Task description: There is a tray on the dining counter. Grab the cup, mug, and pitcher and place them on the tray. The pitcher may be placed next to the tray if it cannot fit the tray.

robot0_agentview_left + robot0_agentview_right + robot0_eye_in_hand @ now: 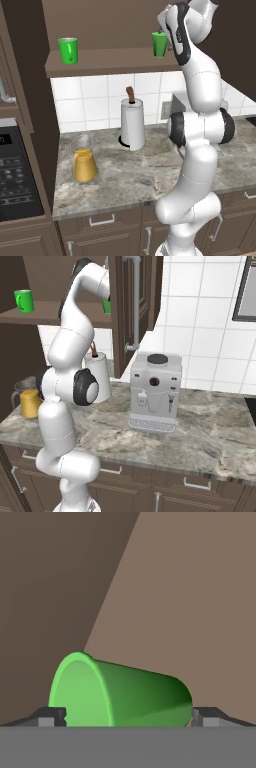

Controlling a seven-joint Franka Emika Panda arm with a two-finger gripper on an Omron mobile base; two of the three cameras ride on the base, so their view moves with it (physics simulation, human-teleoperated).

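The cup, a plain green tumbler tapering to a narrower base, stands upright at the right end of the brown wall shelf. The mug, brighter green with a pale rim, stands upright well apart from it at the shelf's left end. Below, the pitcher, a clear glass flask with amber-yellow liquid in its wide lower body, stands upright on the left of the stone worktop
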